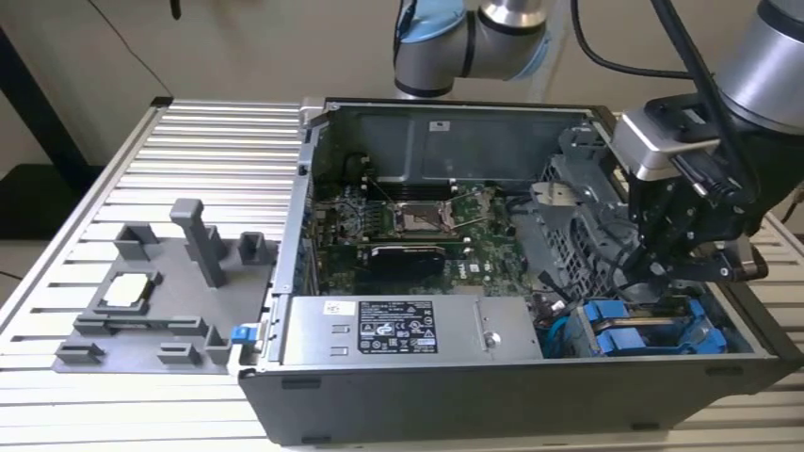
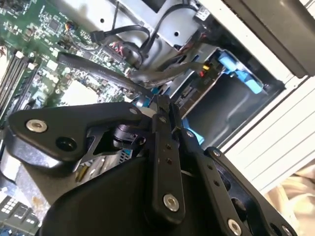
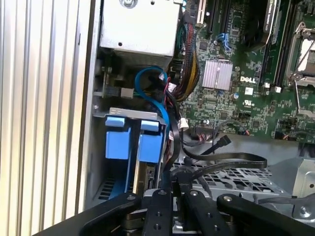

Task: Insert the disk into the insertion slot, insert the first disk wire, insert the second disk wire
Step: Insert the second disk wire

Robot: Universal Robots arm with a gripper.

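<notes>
Inside case, gripper (image 1: 684, 268) above blue-framed disk (image 1: 653, 334), wires (image 3: 216, 160) in first wrist view

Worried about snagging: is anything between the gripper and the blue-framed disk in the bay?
Yes. In the first wrist view, a bundle of black cables hangs along the edge of the blue-framed disk, which sits in the insertion slot, and the bundle runs right up to the gripper. A blue cable arcs beside the bay too.

The disk (image 1: 641, 336) in its bright blue carrier sits down inside the insertion slot (image 1: 741, 331), the grey sheet-metal bay at the case's front corner on the exterior view's right, blue tabs (image 3: 133, 137) poking up side by side.
</notes>
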